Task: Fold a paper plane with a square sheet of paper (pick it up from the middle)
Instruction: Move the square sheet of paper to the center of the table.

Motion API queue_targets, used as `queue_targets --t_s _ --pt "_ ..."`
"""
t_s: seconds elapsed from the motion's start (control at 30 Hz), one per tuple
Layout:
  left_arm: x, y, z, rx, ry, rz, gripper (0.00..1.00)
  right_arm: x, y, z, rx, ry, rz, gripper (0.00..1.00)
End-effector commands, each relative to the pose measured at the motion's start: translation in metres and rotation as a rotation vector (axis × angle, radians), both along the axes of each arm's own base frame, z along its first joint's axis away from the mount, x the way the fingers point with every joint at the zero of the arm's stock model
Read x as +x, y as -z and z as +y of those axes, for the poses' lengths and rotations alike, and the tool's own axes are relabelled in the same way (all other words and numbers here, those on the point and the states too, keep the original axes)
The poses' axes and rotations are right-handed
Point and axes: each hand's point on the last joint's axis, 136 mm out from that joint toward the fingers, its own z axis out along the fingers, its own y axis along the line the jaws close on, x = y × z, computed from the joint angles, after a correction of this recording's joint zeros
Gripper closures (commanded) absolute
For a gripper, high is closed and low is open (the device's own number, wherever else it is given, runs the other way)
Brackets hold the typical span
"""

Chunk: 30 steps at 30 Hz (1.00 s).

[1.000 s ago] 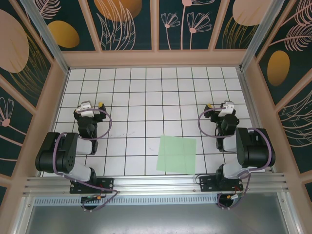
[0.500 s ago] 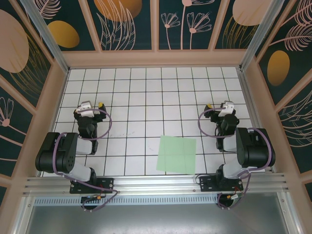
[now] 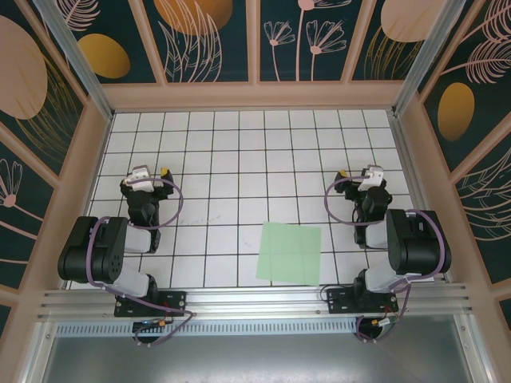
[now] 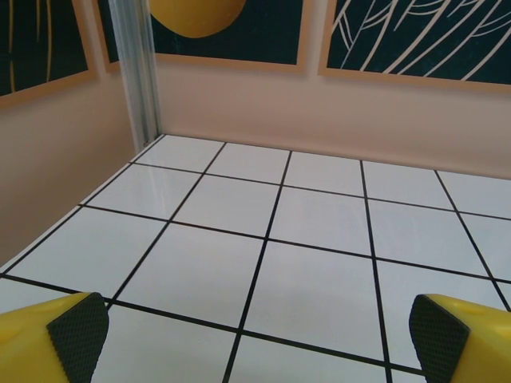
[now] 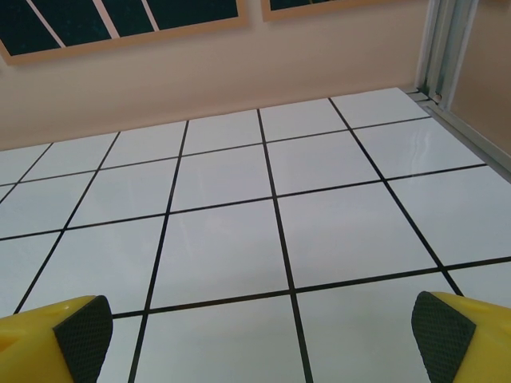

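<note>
Thin pale green square sheet of paper [image 3: 289,252] lying flat.
It rests near the front edge of the white gridded tabletop [image 3: 231,152], closer to the right hand [image 3: 363,172] than the left hand [image 3: 152,170]; both hands are released, fingers wide, grasping nothing.

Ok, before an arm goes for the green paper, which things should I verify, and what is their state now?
1. The left claw stands open, nothing in it: ok.
2. The right claw stands open, nothing in it: ok.
3. The square sheet of paper lies unfolded on the table, nearer the right arm: ok.
4. Nothing rests on the sheet: ok.
5. Sheet edges fully flat: cannot tell.
</note>
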Motion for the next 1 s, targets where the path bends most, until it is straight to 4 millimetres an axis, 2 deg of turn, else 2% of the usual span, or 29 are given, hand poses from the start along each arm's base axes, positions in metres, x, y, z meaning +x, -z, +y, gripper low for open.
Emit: queue_targets --t_s 0.0,0.07,0.17,0.23,0.33,0.5,0.6,0.7,0.73,0.83,0.97 --pt "-0.005 -0.018 0.014 -0.019 -0.080 -0.048 0.01 0.012 -0.027 -0.009 0.002 0.060 0.008 0.01" --pt "-0.007 -0.025 0.023 -0.029 -0.133 -0.044 0.01 0.015 -0.036 -0.014 0.029 0.105 0.059 0.01" --pt "-0.007 -0.035 0.033 -0.051 -0.198 -0.022 0.01 0.011 -0.047 -0.012 0.101 0.157 0.126 0.01" --pt "-0.005 -0.045 0.032 -0.089 -0.199 -0.014 0.01 0.007 -0.042 -0.008 0.214 0.216 0.239 0.01" --pt "-0.001 -0.060 0.022 -0.171 -0.148 -0.016 0.01 0.003 -0.031 0.025 0.313 0.143 0.422 0.02" --pt "0.005 -0.075 0.003 -0.315 -0.066 0.048 0.01 -0.021 -0.020 0.106 0.453 -0.034 0.565 0.02" --pt "0.009 -0.084 -0.012 -0.369 0.012 0.086 0.02 -0.050 -0.003 0.152 0.498 -0.086 0.682 0.03" --pt "0.005 -0.092 -0.012 -0.418 0.012 0.044 0.01 -0.085 0.016 0.193 0.491 -0.153 0.772 0.04" --pt "0.003 -0.092 -0.011 -0.432 0.001 0.032 0.01 -0.099 0.024 0.203 0.473 -0.167 0.802 0.04" --pt "0.001 -0.090 -0.007 -0.450 -0.025 0.044 0.01 -0.129 0.045 0.218 0.416 -0.179 0.867 0.05" --pt "0.006 -0.081 -0.012 -0.460 -0.011 0.083 0.02 -0.154 0.060 0.229 0.365 -0.209 0.916 0.05"
